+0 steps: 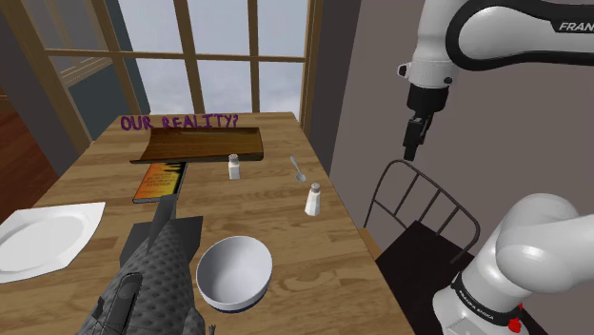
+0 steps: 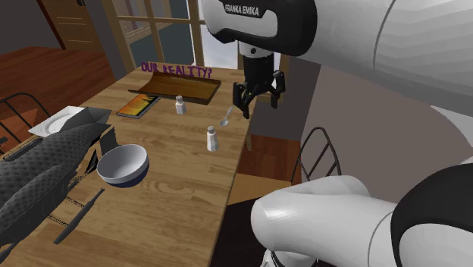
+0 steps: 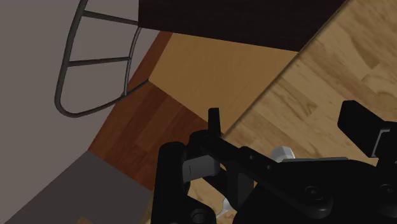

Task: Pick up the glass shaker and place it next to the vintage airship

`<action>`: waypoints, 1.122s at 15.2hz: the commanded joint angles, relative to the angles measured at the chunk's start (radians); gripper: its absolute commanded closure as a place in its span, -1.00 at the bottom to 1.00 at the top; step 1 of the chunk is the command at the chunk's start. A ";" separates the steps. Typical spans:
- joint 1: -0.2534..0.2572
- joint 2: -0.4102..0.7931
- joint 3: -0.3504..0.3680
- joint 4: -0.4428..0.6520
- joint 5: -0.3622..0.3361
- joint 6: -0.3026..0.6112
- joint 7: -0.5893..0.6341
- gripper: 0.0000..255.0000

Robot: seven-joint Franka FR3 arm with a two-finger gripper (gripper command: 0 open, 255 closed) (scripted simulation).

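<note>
1. Gripper state. My gripper is spread. The two fingers stand well apart and nothing lies between them. It hangs high above the table, over the edge nearest the chair. I judge this height lets me line up on the target without brushing the spoon, which lies below me.

2. Target location. Two shakers of the same kind stand on the table.
   - The glass shaker is the nearer one. It stands below my gripper and a little inward from the table edge. In the wrist view, what I take to be its cap shows low between my fingers. For that reason I treat it as the target, though the pictures do not settle this.
   - The far shaker stands further off, beyond the spoon.

3. Target appearance. The body is pale, close to white, and narrows slightly toward a small grey cap. It stands upright on bare wood, apart from every other item. I judge that a descent from above is open on all sides.

4. Destination. The vintage airship is a large dark grey hull with fins, well beyond the shaker from my gripper. A bowl sits just beside it, so I judge the free room on that flank to be narrow.
</note>
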 commanded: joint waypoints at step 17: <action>0.069 0.487 0.049 0.035 0.134 0.529 0.006 -1.00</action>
